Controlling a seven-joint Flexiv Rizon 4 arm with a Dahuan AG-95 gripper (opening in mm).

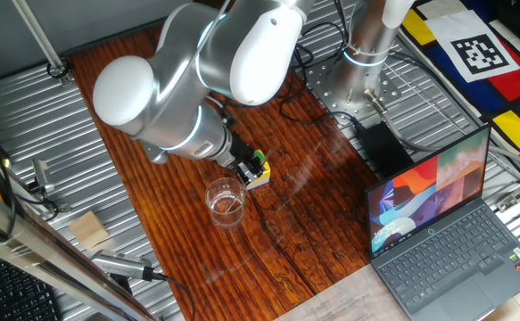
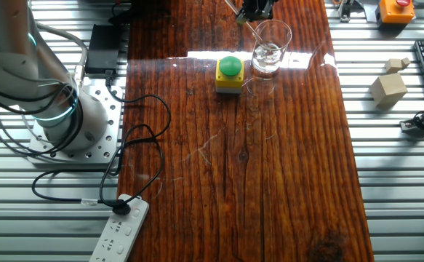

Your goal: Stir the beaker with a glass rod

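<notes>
On the reddish wooden surface (image 2: 270, 167) I count one yellow box with a green button (image 2: 229, 74) and, just right of it, one small clear glass beaker (image 2: 270, 48). One faint thin glass rod (image 2: 258, 34) slants into the beaker. The dark gripper (image 2: 257, 9) is cut off at the top edge; whether its fingers pinch the rod, I cannot tell.

The gripper (image 2: 255, 10) hangs over the beaker (image 2: 271, 48), with the yellow button box (image 2: 229, 75) close beside it as the only obstacle, and bare wooden tabletop (image 2: 270, 167) beyond.
</notes>
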